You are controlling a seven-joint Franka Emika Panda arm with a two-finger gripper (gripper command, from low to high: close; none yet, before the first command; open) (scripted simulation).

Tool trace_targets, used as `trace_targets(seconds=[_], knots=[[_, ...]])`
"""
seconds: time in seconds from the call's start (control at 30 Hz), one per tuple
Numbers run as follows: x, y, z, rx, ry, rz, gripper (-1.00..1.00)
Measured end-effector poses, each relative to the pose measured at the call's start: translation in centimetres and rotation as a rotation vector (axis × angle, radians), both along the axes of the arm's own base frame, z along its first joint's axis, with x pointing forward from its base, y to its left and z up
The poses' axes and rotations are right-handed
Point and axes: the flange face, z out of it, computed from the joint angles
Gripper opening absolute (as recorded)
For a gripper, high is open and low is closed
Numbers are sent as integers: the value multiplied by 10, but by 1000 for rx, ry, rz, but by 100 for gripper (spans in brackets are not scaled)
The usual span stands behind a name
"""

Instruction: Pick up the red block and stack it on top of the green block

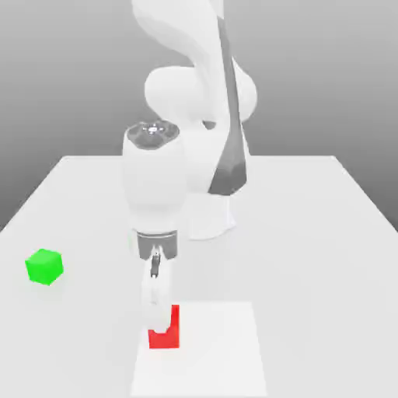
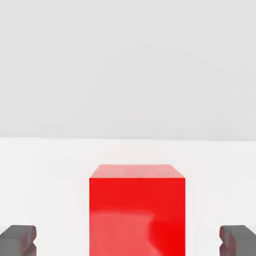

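Red block (image 1: 172, 339): exterior view, sitting on the white square (image 1: 214, 350) laid on the worktop (image 1: 311, 264), close to that square's edge on the exterior view's left. Block upright, bright red, matte. The gripper (image 1: 160, 326) is directly at it, pointing down, its lower end covering part of the block's face; red shows on both sides of it and below. Whether the two touch cannot be told from this angle.

Green block (image 1: 44, 267): on the bare worktop, off the white square, well apart from the red block, toward the exterior view's left and farther from the camera. Nothing stacked on it. One corner edge turned toward the camera. White arm (image 1: 155, 175) with dark grey parts reaches down from above; its base stands behind, on the worktop.

Hand view: fingers (image 2: 18, 241) wide apart, one on each side of the red block, with a strip of white surface visible between each finger and the block. Not clamped on anything; block lies between them, ungripped. Its faces sit square to the camera, one face bright red with a paler patch, the narrow adjoining face lighter. White square around it, with the greyer worktop past its straight edge.
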Motion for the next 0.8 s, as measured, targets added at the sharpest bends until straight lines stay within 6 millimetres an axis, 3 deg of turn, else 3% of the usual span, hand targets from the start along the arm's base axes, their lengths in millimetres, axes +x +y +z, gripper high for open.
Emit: trace_targets(seconds=[0.07,0.1,0.33,0.63,0.8], knots=[[-1,0,-16,0,3,1,0],[-3,0,-23,-1,5,2,-100],[-3,0,-25,-1,3,2,-100],[-3,-1,34,-2,3,2,-100],[-29,-86,46,-8,11,-69,-100]])
